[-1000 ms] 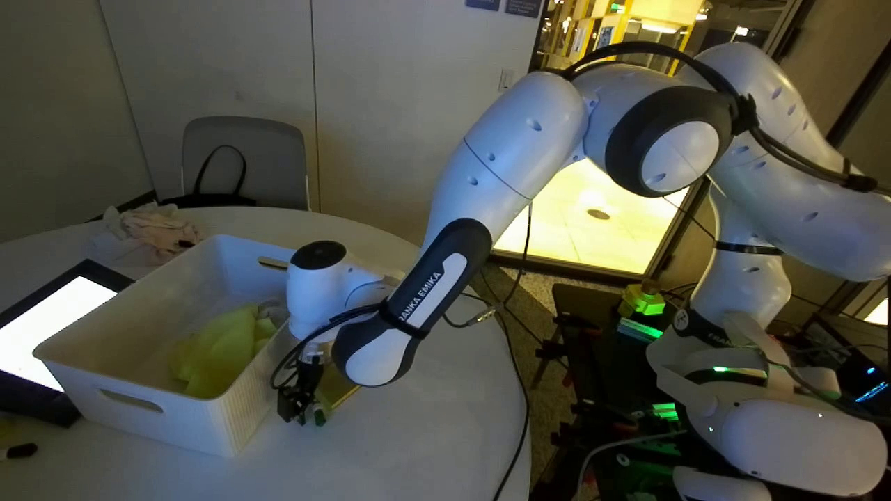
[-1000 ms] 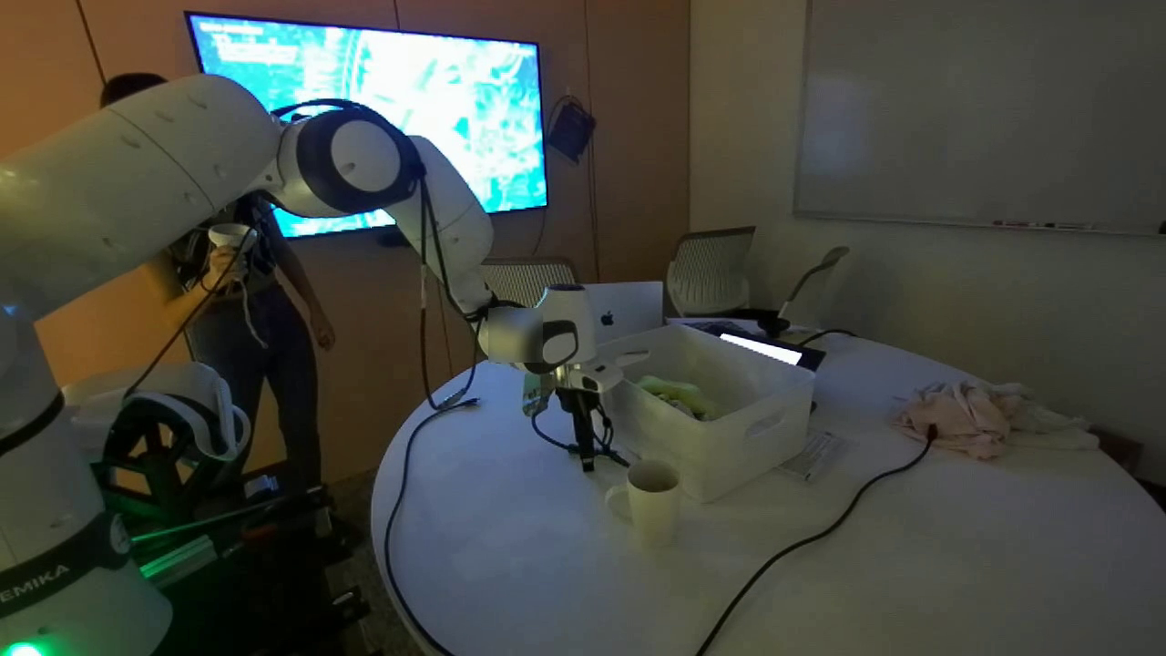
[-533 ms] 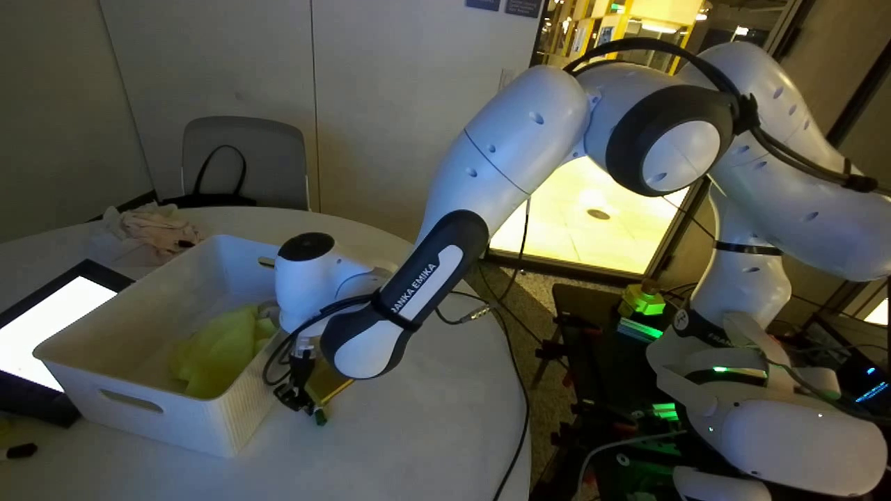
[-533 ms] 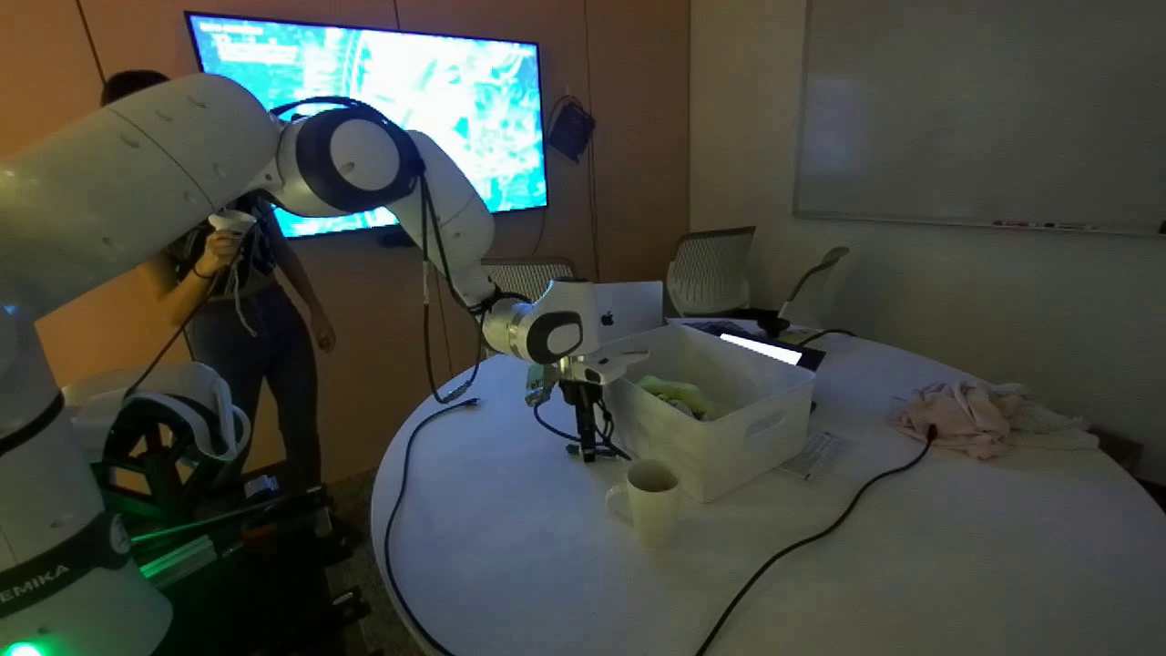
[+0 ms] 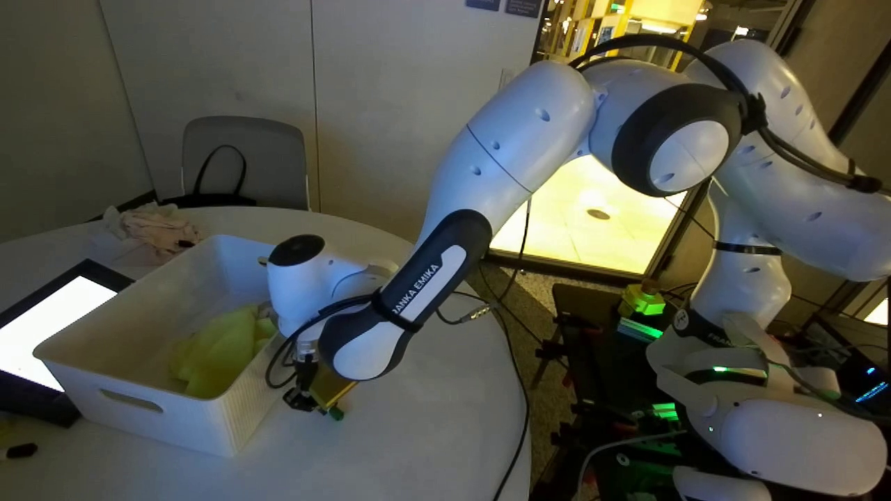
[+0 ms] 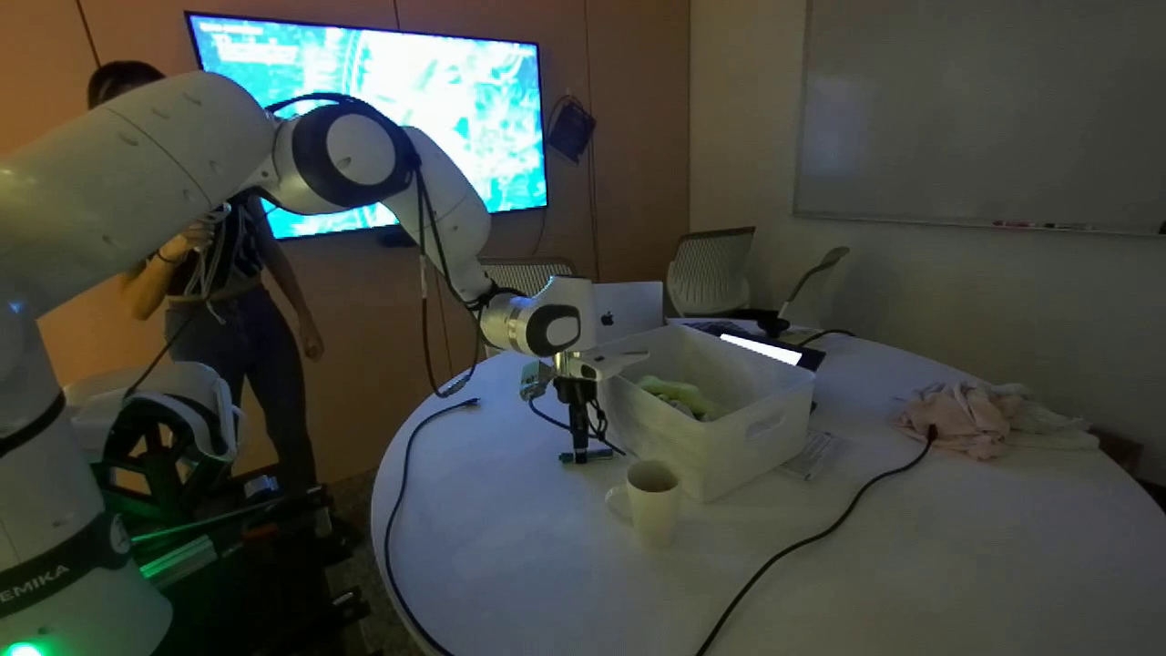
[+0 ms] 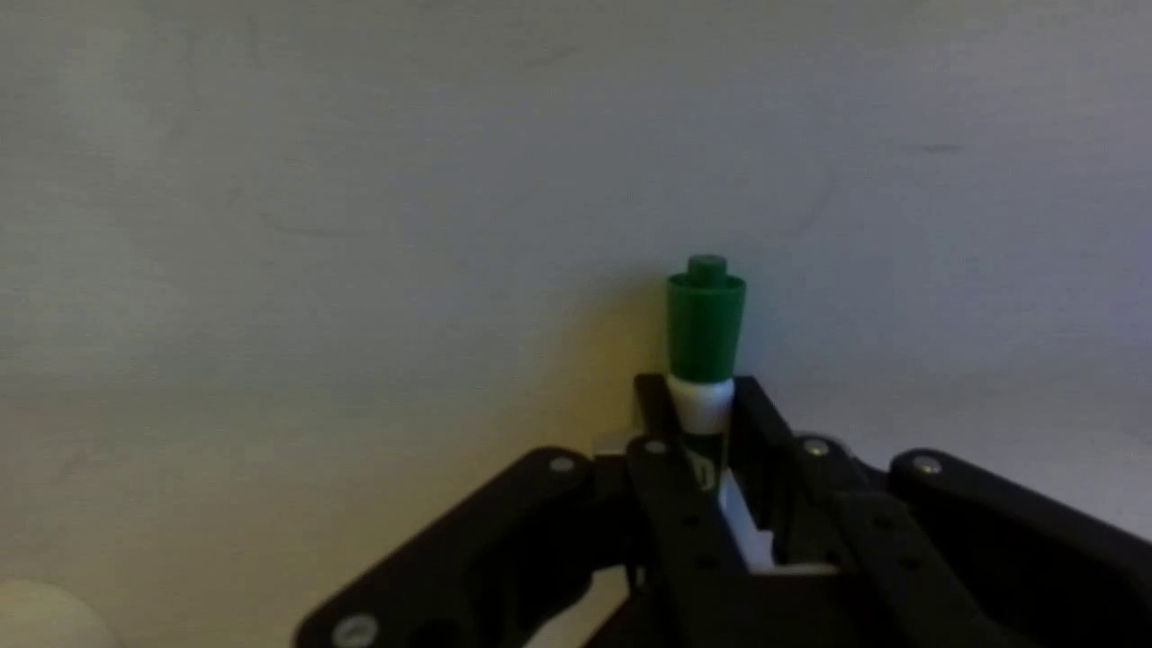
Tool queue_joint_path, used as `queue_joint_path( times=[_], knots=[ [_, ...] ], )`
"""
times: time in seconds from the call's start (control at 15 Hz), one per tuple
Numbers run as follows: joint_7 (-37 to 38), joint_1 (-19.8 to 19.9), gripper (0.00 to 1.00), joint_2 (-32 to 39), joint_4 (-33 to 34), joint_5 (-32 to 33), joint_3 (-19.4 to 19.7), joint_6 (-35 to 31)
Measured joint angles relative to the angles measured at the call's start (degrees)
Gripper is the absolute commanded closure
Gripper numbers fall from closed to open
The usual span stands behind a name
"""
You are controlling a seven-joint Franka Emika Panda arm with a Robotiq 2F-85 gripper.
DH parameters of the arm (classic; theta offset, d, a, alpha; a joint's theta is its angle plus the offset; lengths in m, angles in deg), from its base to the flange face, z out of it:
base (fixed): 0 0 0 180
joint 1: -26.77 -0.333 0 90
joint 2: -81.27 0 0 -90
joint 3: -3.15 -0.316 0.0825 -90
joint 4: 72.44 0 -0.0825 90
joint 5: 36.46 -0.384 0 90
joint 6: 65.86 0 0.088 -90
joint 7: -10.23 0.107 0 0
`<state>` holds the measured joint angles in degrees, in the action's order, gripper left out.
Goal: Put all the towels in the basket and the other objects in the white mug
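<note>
- Done: yellow-green towels [image 5: 221, 353] in basket [image 5: 195, 428]
- Gripper [image 7: 701, 407] pinching green marker [image 7: 706, 331], near white mug [image 6: 654, 510] standing beside basket
- Left, probably: marker into mug; unclear whether pink cloth [image 6: 970, 412] counts as towel

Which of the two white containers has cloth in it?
The basket, the large rectangular one: yellow-green cloth lies inside. The white mug, small and cylindrical, standing upright beside it, shows none.
</note>
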<state>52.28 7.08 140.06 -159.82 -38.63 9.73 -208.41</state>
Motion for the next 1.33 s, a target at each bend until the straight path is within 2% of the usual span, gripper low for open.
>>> queue_joint_path(
  times=[0.4, 0.93, 1.33],
  knots=[
    [0.0, -0.3, 0.95, -3.2, -5.9, 2.8, 0.9, 1.4],
    [-0.1, -0.4, 0.95, -11.1, -21.1, 7.6, 1.8, -1.8],
    [0.0, -0.9, 0.95, -17.6, -32.0, 10.4, 4.1, -4.7]
  ],
)
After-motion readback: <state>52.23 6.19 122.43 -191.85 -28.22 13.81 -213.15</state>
